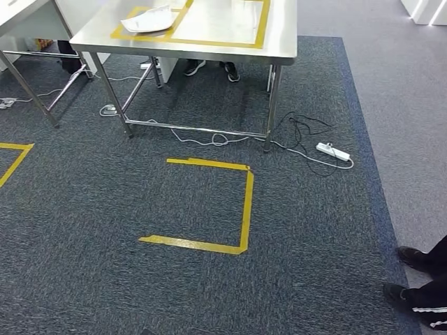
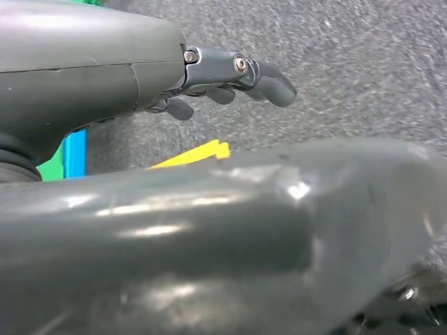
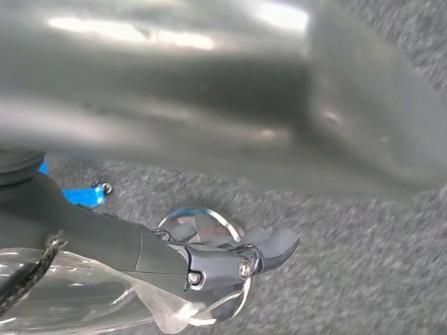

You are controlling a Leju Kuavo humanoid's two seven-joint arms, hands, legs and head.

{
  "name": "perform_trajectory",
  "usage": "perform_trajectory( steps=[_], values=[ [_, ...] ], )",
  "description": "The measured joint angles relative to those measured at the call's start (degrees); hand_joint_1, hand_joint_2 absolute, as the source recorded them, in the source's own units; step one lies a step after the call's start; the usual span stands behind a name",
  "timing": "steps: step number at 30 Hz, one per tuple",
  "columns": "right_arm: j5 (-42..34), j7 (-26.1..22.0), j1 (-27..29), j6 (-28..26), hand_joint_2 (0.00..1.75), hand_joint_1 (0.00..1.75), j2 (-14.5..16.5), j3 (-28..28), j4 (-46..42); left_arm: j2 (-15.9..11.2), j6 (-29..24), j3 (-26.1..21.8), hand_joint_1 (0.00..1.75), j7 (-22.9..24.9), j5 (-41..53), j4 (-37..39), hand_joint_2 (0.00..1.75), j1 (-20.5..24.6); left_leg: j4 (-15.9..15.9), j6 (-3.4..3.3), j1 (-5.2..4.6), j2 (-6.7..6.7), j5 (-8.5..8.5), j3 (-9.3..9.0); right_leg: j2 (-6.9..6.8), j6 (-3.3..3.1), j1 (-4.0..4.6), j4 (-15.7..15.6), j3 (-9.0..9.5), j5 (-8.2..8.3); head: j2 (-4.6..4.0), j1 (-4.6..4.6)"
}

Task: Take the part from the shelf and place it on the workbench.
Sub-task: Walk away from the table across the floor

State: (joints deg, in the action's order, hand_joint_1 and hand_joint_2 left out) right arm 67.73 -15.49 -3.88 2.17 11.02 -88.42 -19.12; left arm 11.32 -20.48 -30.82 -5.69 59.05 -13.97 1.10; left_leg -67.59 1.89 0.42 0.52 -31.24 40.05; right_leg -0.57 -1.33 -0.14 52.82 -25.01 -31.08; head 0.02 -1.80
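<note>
Dark grey carpet covers the floor, edged on the right by a strip of lighter grey flooring.

In its wrist view, the right robot hand grasps the part, a shiny round piece inside a clear plastic bag. The dark fingers curl over the round piece and the bag trails back beneath the palm. The part hangs above the carpet, well apart from the counter. A small blue item lies on the carpet beside the hand; I cannot tell what it is.

The left robot hand is released. Its fingers are nearly straight and slightly apart, with nothing in them, over the carpet. Below it lie a yellow tape end and a blue and green patch.

Farther out, the head view shows one yellow tape outline on the near carpet, open on its left side, and a second tape corner at the left edge. Beyond stands one steel counter marked with yellow tape, with one flat white item on its far left part. A second counter sits at the far left. Two shoes show under the first counter. One white power strip lies on the carpet to the right with its cables. At the near right edge are a person's two dark shoes.
</note>
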Motion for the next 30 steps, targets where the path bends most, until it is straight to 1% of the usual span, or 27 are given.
perform_trajectory(
  steps=[1,2,3,4,5,6,7,8,9,10,11,12,13,14,15,16,17,18,19,20,21,22,23,25,26,27,30],
  values=[
    [0.0,0.0,0.0,0.0,0.00,0.00,0.0,0.0,0.0,0.0,-0.1,-0.2,0.00,0.0,0.0,0.0,0.00,0.0,-3.5,0.13,0.02,0.00,-0.89,0.22,-0.05,-0.02,0.08,0.1,-0.90,0.64,0.00,0.00],
    [0.0,0.0,0.1,0.0,0.00,0.00,-0.1,0.0,0.0,0.0,-0.2,-0.3,0.00,0.1,0.0,0.0,0.00,0.0,-5.9,0.14,0.02,0.00,-0.18,-0.10,-0.11,0.03,0.17,0.4,-1.83,1.25,0.00,-0.02],
    [0.0,0.0,0.1,0.0,0.00,0.00,-0.1,0.0,0.0,-0.1,-0.2,-0.5,0.00,0.2,0.0,0.0,0.00,0.0,-6.3,0.04,0.01,-0.01,1.47,-1.17,-0.15,0.11,0.25,0.7,-2.66,1.77,0.00,-0.02],
    [0.1,0.0,0.1,0.0,0.00,0.00,-0.1,0.0,0.1,-0.1,-0.2,-0.6,0.00,0.3,0.0,0.0,0.00,0.0,-4.7,-0.20,-0.04,-0.02,3.15,-3.15,-0.14,0.21,0.32,1.1,-3.43,2.21,0.00,-0.01],
    [0.1,0.0,0.1,0.0,0.00,0.00,-0.1,0.0,0.1,-0.1,-0.2,-0.7,0.00,0.3,0.0,0.0,0.00,0.1,-1.3,-0.64,-0.15,-0.07,4.05,-6.06,-0.13,0.31,0.34,1.5,-4.10,2.59,0.00,-0.02],
    [0.1,0.0,0.0,0.0,0.00,0.00,-0.1,0.0,0.3,-0.1,-0.3,-0.8,0.00,0.4,0.1,0.0,0.00,0.1,3.0,-1.17,-0.31,-0.10,3.93,-9.20,-0.12,0.46,0.44,1.9,-4.63,2.88,0.00,-0.02],
    [0.1,0.0,0.0,0.0,0.00,0.00,-0.1,0.0,0.4,-0.1,-0.3,-0.9,0.00,0.4,0.2,0.0,0.00,0.1,6.9,-1.62,-0.47,-0.13,3.23,-11.79,-0.14,0.69,0.49,2.3,-5.09,3.16,0.00,-0.03],
    [0.1,-0.1,0.0,0.0,0.00,0.00,-0.1,0.0,0.5,-0.1,-0.4,-0.9,0.00,0.5,0.3,0.0,0.00,0.2,9.7,-2.03,-0.63,-0.14,2.35,-13.48,-0.18,0.99,0.50,2.5,-5.46,3.43,0.00,-0.03],
    [0.1,-0.1,0.0,-0.1,0.00,0.00,-0.1,0.0,0.5,-0.1,-0.5,-1.0,0.00,0.5,0.4,0.0,0.00,0.3,11.3,-2.30,-0.73,-0.11,1.70,-14.17,-0.25,1.31,0.56,2.7,-5.77,3.69,0.00,-0.03],
    [0.1,-0.1,0.0,-0.1,0.00,0.00,-0.2,0.0,0.5,-0.1,-0.6,-1.0,0.00,0.5,0.5,0.0,0.00,0.3,12.2,-2.51,-0.64,-0.08,1.41,-14.23,-0.35,1.65,0.62,2.8,-6.11,3.98,0.00,-0.04],
    [0.1,-0.1,0.0,-0.1,0.00,0.00,-0.3,0.0,0.6,-0.1,-0.6,-1.0,0.00,0.5,0.5,0.0,0.00,0.4,12.8,-2.76,-0.48,-0.01,1.41,-14.14,-0.33,1.98,0.66,3.1,-6.67,3.90,0.00,-0.08],
    [0.2,-0.1,0.0,-0.1,0.00,0.00,-0.4,0.0,0.6,0.0,-0.7,-1.1,0.00,0.5,0.6,0.0,0.00,0.4,13.4,-3.06,-0.27,0.04,1.57,-13.96,-0.20,2.30,0.69,4.1,-7.45,3.08,0.00,-0.21],
    [0.2,-0.1,0.0,-0.2,0.00,0.00,-0.4,0.0,0.7,0.0,-0.7,-1.1,0.00,0.5,0.6,0.0,0.00,0.3,13.7,-3.30,-0.07,0.08,1.88,-13.65,-0.01,2.62,0.65,6.3,-8.64,1.58,0.00,-0.38],
    [0.2,-0.1,0.0,-0.2,0.00,0.00,-0.5,0.0,0.7,0.1,-0.7,-1.2,0.00,0.5,0.6,0.0,0.00,0.2,13.7,-3.45,-0.04,0.13,2.26,-13.22,0.22,2.92,0.46,9.8,-10.22,-0.60,0.00,-0.53],
    [0.2,-0.1,0.0,-0.2,0.00,0.00,-0.5,0.0,0.8,0.1,-0.7,-1.2,0.00,0.5,0.6,0.0,0.00,0.2,13.7,-3.56,-0.06,0.14,2.59,-12.75,0.35,3.19,0.30,14.0,-11.89,-2.85,0.00,-0.65],
    [0.2,-0.1,0.1,-0.2,0.00,0.00,-0.6,0.0,0.8,0.2,-0.7,-1.3,0.00,0.5,0.6,0.0,0.00,0.1,13.6,-3.51,-0.11,0.16,2.86,-12.34,0.38,3.38,0.15,17.6,-13.25,-4.38,0.00,-0.68],
    [0.2,-0.1,0.1,-0.3,0.00,0.00,-0.6,0.0,0.9,0.1,-0.7,-1.3,0.00,0.5,0.6,0.0,0.00,0.1,13.5,-3.44,-0.13,0.19,3.09,-11.99,0.38,3.54,0.05,19.6,-13.77,-4.96,0.00,-0.68],
    [0.2,-0.1,0.2,-0.3,0.00,0.00,-0.7,0.0,0.9,0.1,-0.6,-1.3,0.00,0.5,0.6,0.0,0.00,0.1,13.4,-3.35,-0.13,0.20,3.25,-11.73,0.37,3.63,-0.03,19.4,-13.16,-4.44,0.00,-0.71],
    [0.2,-0.2,0.2,-0.3,0.00,0.00,-0.7,0.0,0.9,0.2,-0.6,-1.3,0.00,0.5,0.6,0.0,0.00,0.1,13.2,-3.24,-0.10,0.21,3.36,-11.54,0.36,3.66,-0.12,16.6,-11.25,-2.94,0.00,-0.73],
    [0.1,-0.2,0.2,-0.3,0.00,0.00,-0.8,0.0,0.9,0.2,-0.6,-1.3,0.00,0.5,0.6,0.0,0.00,0.1,13.0,-3.11,-0.08,0.21,3.40,-11.41,0.33,3.64,-0.22,12.3,-8.53,-1.12,0.00,-0.78],
    [0.1,-0.2,0.1,-0.3,0.00,0.00,-0.8,0.0,0.9,0.2,-0.6,-1.3,0.00,0.5,0.7,0.0,0.00,0.2,12.7,-2.91,-0.18,0.21,3.38,-11.26,0.31,3.58,-0.24,7.9,-5.97,0.08,0.00,-0.85],
    [0.1,-0.3,0.0,-0.4,0.00,0.00,-0.9,0.1,1.0,0.2,-0.6,-1.3,0.00,0.5,0.7,0.0,0.00,0.2,12.4,-2.68,-0.31,0.21,3.37,-11.10,0.34,3.35,-0.29,4.5,-4.04,0.86,0.00,-0.86],
    [0.1,-0.3,-0.1,-0.4,0.00,0.00,-0.9,0.1,1.0,0.2,-0.6,-1.4,0.00,0.5,0.8,0.0,0.00,0.2,12.1,-2.57,-0.48,0.21,3.24,-10.94,0.36,3.15,-0.35,2.7,-3.08,1.01,0.00,-0.87],
    [0.0,-0.4,0.0,-0.5,0.00,0.00,-0.9,0.1,1.2,0.2,-0.6,-1.4,0.00,0.5,0.9,0.0,0.00,0.2,11.8,-3.38,-0.72,0.21,3.28,-10.60,0.42,2.82,-0.40,2.1,-2.94,0.92,0.00,-0.83],
    [0.0,-0.4,0.1,-0.6,0.00,0.00,-0.9,0.1,1.2,0.2,-0.6,-1.4,0.00,0.5,0.9,0.0,0.00,0.2,11.7,-3.86,-0.75,0.20,3.34,-10.52,0.40,2.77,-0.37,2.1,-2.92,1.00,0.00,-0.85],
    [0.0,-0.4,0.1,-0.6,0.00,0.00,-0.9,0.1,1.3,0.1,-0.6,-1.4,0.00,0.5,0.9,0.0,0.00,0.2,11.7,-4.20,-0.73,0.20,3.56,-10.45,0.38,2.66,-0.27,2.2,-2.90,1.07,0.00,-0.84],
    [0.0,-0.4,0.1,-0.7,0.00,0.00,-0.9,0.1,1.3,0.1,-0.6,-1.6,0.00,0.5,0.9,0.0,0.00,0.2,11.8,-3.78,-0.51,0.19,3.93,-10.35,0.38,2.29,0.03,2.3,-2.94,1.26,0.00,-0.85]
  ],
)
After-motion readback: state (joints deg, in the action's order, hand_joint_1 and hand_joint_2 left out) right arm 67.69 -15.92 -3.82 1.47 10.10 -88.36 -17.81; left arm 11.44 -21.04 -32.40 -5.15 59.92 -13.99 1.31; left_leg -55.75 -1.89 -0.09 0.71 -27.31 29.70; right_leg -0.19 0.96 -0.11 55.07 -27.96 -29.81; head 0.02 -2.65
